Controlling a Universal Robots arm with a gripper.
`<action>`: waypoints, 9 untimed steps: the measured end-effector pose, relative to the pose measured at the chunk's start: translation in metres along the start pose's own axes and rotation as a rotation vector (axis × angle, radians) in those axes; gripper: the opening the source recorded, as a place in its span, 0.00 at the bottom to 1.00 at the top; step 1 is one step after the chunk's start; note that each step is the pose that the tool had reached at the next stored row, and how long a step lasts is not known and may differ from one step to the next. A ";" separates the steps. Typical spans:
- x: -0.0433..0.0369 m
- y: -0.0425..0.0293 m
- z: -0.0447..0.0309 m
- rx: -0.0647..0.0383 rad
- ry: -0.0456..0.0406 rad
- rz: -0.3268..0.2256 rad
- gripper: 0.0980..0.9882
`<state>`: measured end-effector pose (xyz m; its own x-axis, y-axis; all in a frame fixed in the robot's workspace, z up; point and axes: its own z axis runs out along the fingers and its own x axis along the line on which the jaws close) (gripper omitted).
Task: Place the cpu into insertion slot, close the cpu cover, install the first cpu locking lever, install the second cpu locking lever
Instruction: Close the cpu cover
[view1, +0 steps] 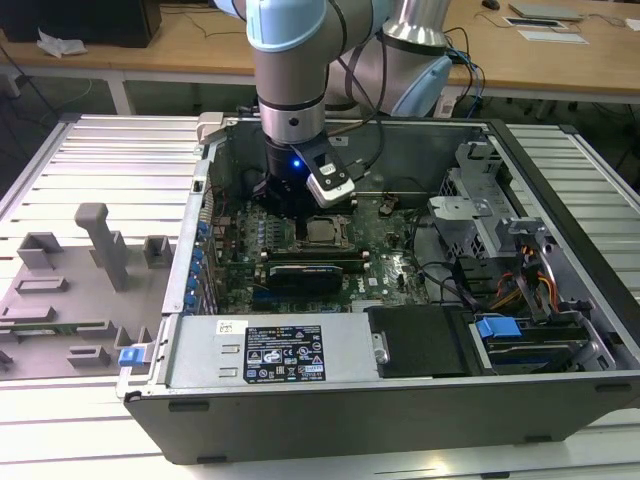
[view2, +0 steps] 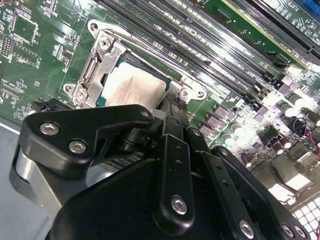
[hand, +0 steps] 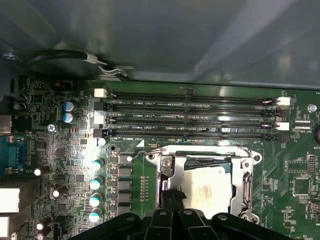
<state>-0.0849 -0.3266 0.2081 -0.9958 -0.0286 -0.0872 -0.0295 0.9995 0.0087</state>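
The cpu (view2: 135, 90) (hand: 207, 187) lies flat in the insertion slot (hand: 200, 162) on the green motherboard, its silver top showing. The cpu cover (view2: 107, 57) (hand: 170, 170) is down over it, framing the chip. A thin wire lever (hand: 200, 148) runs along the socket's edge beside the memory slots. My gripper (view2: 170, 107) (hand: 172, 197) is shut, with its narrow tip at the socket's side edge and nothing held between the fingers. In the exterior view the gripper (view1: 290, 215) hangs low inside the open case, just to that view's left of the cpu (view1: 322, 231).
Long black memory slots (hand: 190, 115) run beside the socket. A black expansion card (view1: 315, 270) lies in front of it, with the power supply (view1: 270, 350) along the case's near wall. A drive cage and cables (view1: 520, 260) fill the exterior view's right. Grey fixtures (view1: 100, 245) stand outside the case.
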 end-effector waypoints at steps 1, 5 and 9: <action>0.0000 0.0000 0.0000 -0.001 -0.0012 0.000 0.01; -0.0001 0.0000 -0.0014 -0.011 -0.0073 0.000 0.01; -0.0001 0.0000 -0.0011 -0.027 -0.0105 0.001 0.01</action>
<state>-0.0849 -0.3266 0.2092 -0.9949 -0.0273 -0.0976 -0.0309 0.9989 0.0357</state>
